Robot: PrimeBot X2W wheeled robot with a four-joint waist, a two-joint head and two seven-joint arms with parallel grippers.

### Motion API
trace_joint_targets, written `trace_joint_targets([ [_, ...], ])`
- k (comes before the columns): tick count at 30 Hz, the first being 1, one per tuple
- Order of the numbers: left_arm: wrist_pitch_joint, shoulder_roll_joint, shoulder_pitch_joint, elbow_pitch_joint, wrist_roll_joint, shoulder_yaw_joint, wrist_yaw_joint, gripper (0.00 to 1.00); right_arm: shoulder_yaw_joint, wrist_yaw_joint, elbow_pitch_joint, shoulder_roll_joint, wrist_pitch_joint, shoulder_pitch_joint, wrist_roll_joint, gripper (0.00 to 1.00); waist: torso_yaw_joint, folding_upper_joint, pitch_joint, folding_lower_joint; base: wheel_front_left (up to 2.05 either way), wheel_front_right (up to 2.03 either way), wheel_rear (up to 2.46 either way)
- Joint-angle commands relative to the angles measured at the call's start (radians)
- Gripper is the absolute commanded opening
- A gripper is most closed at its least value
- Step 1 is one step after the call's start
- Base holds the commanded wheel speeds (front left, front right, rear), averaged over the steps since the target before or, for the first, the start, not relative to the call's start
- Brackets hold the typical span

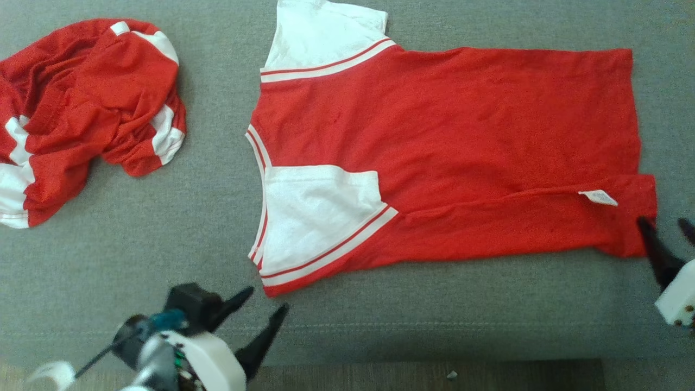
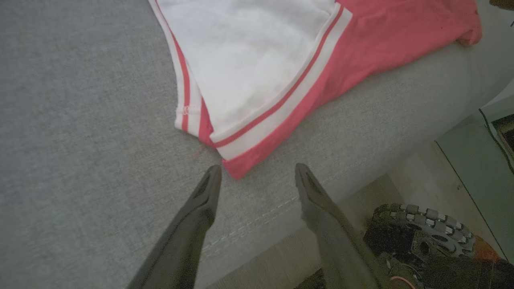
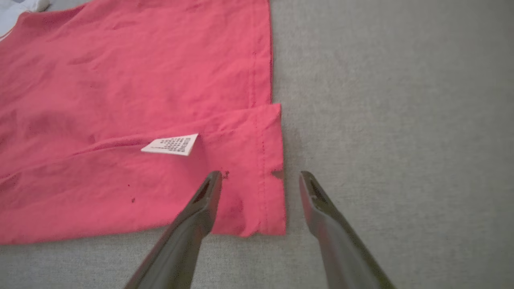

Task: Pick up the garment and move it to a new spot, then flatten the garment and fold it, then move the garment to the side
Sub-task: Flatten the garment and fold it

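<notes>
Premises are presenting as a home-style living space; a staged test room cannot be ruled out. A grey upholstered cushion (image 1: 163, 260), sofa- or bed-like, is carrying the items, with a stitched seam (image 1: 434, 327) running along its front edge. Wood-look flooring (image 1: 380, 374) is showing below that edge. Household laundry is lying on the cushion: a spread garment (image 1: 445, 136) and a crumpled garment (image 1: 81, 108) at the left edge. A pale green panel (image 2: 470, 172) is standing beside the floor.

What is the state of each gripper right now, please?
Left gripper: open, holding nothing, by a sleeve corner of the red shirt.
Right gripper: open, holding nothing, at its hem corner.
</notes>
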Motion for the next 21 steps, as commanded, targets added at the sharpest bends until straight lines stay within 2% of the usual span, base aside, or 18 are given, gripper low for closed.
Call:
trace_joint_targets([
  [1,-0.004,0.035,-0.019,-0.053,-0.005,0.058,0.014,1.00,-0.001,0.006,-0.063,-0.020,-0.011,0.007,-0.022,1.00,-0.002,0.0000,0.000,0.0000,0.00,0.00,0.00],
  [5,-0.013,0.059,-0.067,-0.148,-0.024,0.141,0.043,1.00,-0.011,0.006,-0.166,0.006,-0.076,-0.016,-0.061,1.00,-0.010,0.0000,0.004,0.0000,0.00,0.00,0.00],
  [7,-0.026,0.064,-0.134,-0.187,-0.027,0.194,0.057,1.00,0.001,0.006,-0.198,0.024,-0.120,-0.038,-0.082,1.00,-0.013,0.0000,0.017,0.0000,0.00,0.00,0.00],
  [9,-0.017,0.058,-0.225,-0.197,-0.047,0.226,0.054,1.00,0.024,0.006,-0.211,0.048,-0.155,-0.062,-0.102,1.00,-0.017,0.0000,0.039,0.0000,0.00,0.00,0.00],
  [14,0.083,0.051,-0.525,-0.045,-0.104,0.232,-0.017,1.00,0.097,0.006,-0.206,0.088,-0.201,-0.133,-0.126,1.00,-0.038,0.0000,0.122,0.0000,0.00,0.00,0.00],
  [15,0.083,0.051,-0.525,-0.045,-0.104,0.232,-0.017,1.00,0.097,0.006,-0.206,0.088,-0.201,-0.133,-0.126,1.00,-0.038,0.0000,0.122,0.0000,0.00,0.00,0.00],
  [21,0.209,0.056,-0.869,0.210,-0.101,0.183,-0.078,1.00,0.143,0.006,-0.194,0.088,-0.218,-0.209,-0.133,1.00,-0.073,0.0000,0.219,0.0000,0.00,0.00,0.00],
])
